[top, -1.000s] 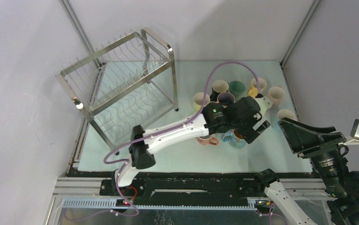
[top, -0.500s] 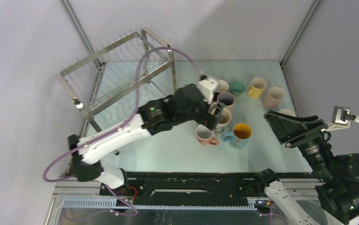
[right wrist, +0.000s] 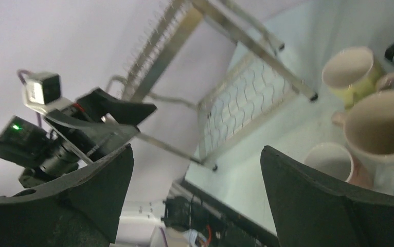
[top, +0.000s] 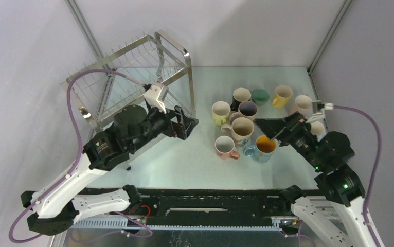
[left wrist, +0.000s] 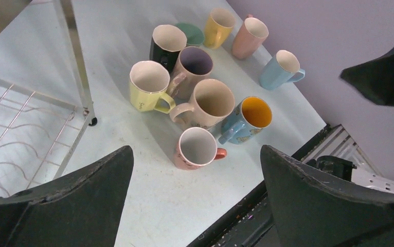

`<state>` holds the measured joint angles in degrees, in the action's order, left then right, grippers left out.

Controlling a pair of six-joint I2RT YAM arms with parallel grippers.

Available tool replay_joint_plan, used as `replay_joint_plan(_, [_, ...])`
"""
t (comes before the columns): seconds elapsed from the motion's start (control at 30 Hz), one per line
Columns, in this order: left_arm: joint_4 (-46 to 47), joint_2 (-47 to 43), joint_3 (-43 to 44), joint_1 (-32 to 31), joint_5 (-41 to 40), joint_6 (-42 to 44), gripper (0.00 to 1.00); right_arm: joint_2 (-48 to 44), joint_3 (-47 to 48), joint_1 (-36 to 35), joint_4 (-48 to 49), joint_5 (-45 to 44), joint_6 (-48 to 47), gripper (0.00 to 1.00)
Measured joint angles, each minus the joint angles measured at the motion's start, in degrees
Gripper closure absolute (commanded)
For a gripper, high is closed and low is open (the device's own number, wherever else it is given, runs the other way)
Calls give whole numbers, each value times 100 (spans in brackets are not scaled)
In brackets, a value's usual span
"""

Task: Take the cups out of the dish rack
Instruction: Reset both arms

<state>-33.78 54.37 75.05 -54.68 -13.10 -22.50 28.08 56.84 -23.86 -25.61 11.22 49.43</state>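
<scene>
The dish rack [top: 133,82] stands at the back left, and I see no cup on its prongs. Several cups stand together on the table to its right: lime [top: 219,110], black [top: 241,95], green [top: 260,96], yellow [top: 282,95], pink-beige [top: 303,104], big beige [top: 242,128], pink [top: 225,147] and blue with an orange inside [top: 261,146]. My left gripper [top: 184,122] is open and empty, in front of the rack's right post. My right gripper [top: 272,129] is open and empty, just right of the big beige cup. The left wrist view shows the pink cup [left wrist: 197,149] between its open fingers, far below.
A light blue cup [top: 316,126] is partly hidden behind my right arm. The rack's lower wire tier [left wrist: 15,139] and its right post [left wrist: 76,67] are on the left of the left wrist view. Grey walls close in the back and both sides.
My left arm has swung left, away from the cups to the front of the rack. My right arm has come in from the right edge towards the cups.
</scene>
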Motion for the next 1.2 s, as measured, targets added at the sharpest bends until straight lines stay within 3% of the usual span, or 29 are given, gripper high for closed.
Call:
replay_joint_plan(0.13, [-37,-278,-267,122,0,-214,0,339,-302,-776,7,-367,-101,0])
replay_joint_plan(0.3, [-186,-407,-350,151,-13,-459,0,802,-332,-2461,-9,-1707,-542,0])
replay_joint_plan(0.4, [-275,-459,-352,151,-22,-553,0,1123,-330,-3027,-74,-2400,-772,0])
replay_joint_plan(0.73, [-372,-682,-636,157,-79,-603,0,1156,-330,-3143,-339,-3309,-1082,0])
replay_joint_plan(1.2, [-363,-942,-713,162,-170,-601,0,896,-330,-3147,-527,-3517,-1121,0])
